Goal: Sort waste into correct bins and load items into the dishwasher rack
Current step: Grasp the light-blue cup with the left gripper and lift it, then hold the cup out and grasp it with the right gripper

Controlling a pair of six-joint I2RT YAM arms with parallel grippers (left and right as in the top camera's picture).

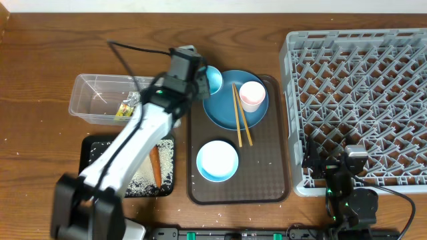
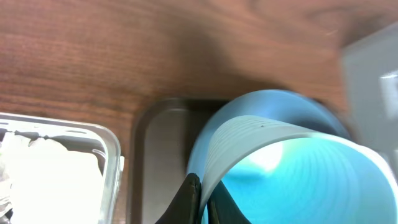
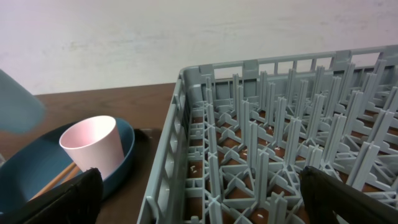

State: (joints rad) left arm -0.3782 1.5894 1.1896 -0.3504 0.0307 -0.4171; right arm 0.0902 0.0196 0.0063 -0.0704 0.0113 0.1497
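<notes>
Left pincer (image 2: 203,191) tight on rim of light-blue cup (image 2: 280,162), wall between its jaws.

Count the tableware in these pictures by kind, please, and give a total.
Cups: 2 (light-blue cup, pale pink cup)
Plates: 1 (round dark-blue plate)
Bowls: 1 (round white-and-light-blue bowl)
Chopsticks: 2 (thin wooden chopsticks)
Total: 6

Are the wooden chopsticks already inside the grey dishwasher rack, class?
No, the chopsticks lie across the dark-blue plate on the brown tray, outside the rack.
</notes>
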